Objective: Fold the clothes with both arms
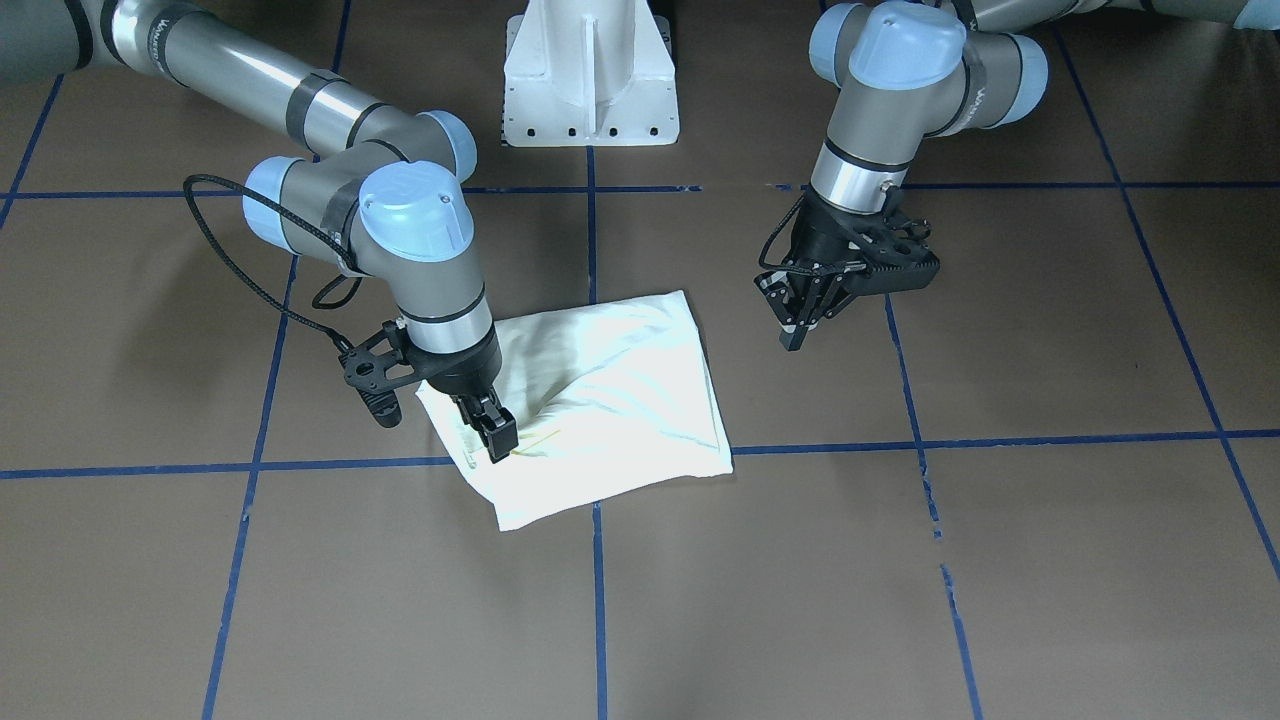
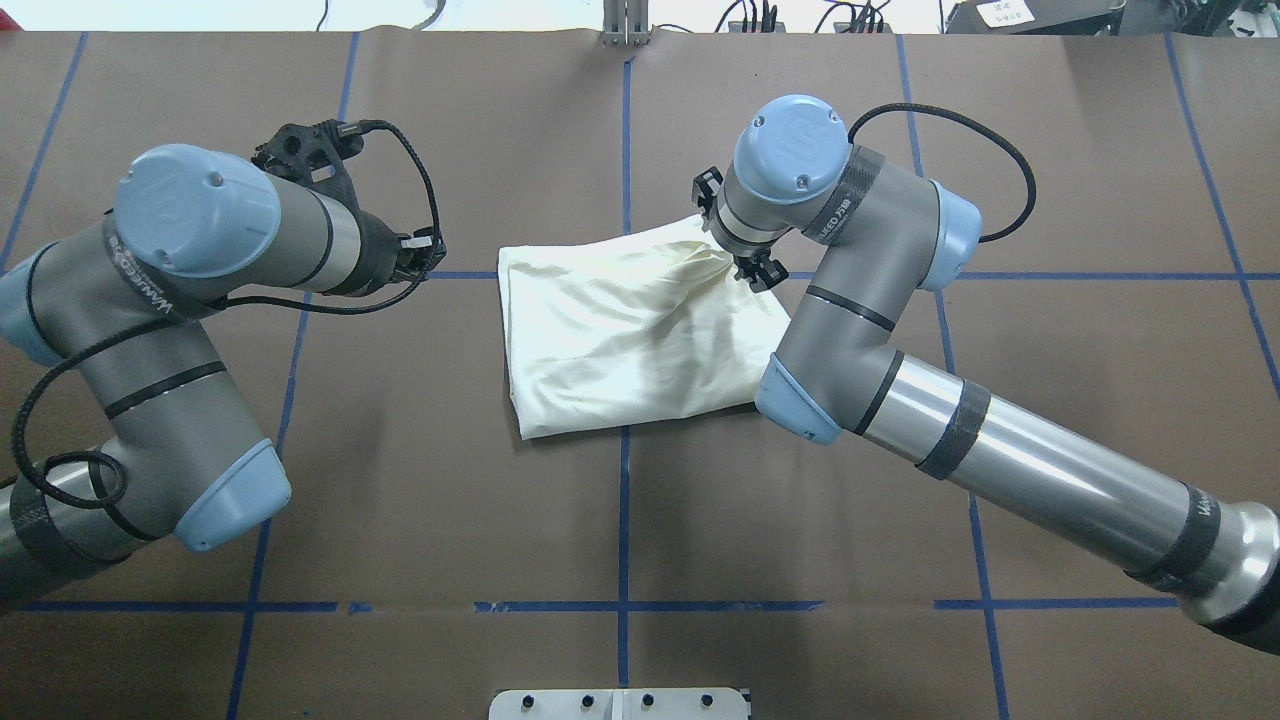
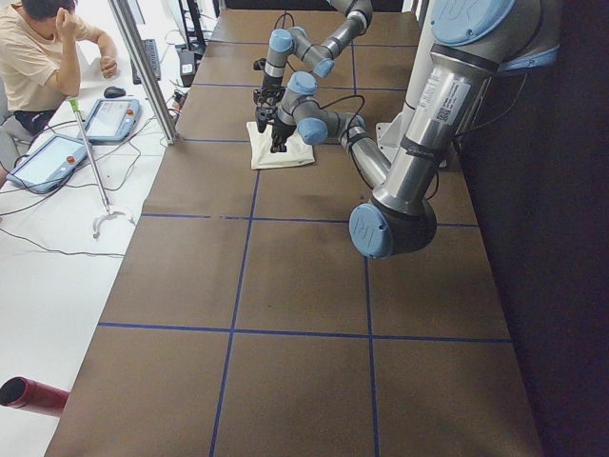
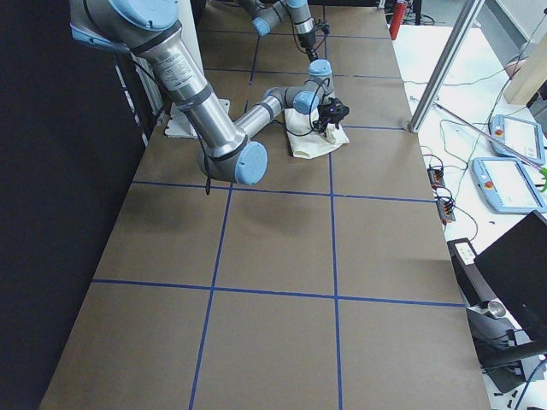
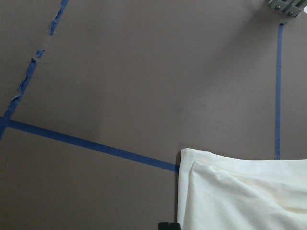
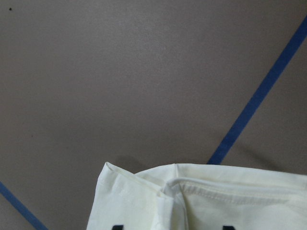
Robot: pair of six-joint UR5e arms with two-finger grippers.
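Observation:
The clothes (image 1: 610, 400) are one cream shirt folded into a compact rectangle at the table's middle, plain side up, also seen from overhead (image 2: 620, 340). My right gripper (image 1: 497, 440) points down at the shirt's corner farthest from the robot's base and is open just above the cloth; wrinkles run toward it (image 2: 752, 268). The right wrist view shows the shirt's folded edge (image 6: 201, 201) between two dark fingertips (image 6: 116, 226). My left gripper (image 1: 797, 335) hangs a little above the bare table beside the shirt, shut and holding nothing. The left wrist view shows the shirt's corner (image 5: 240, 196).
The white pedestal base (image 1: 590, 90) stands behind the shirt. Blue tape lines (image 1: 593, 240) divide the brown table. A person (image 3: 38, 57) sits at a side desk with control tablets (image 3: 105, 119). A red cylinder (image 3: 33, 395) lies off the table's near corner.

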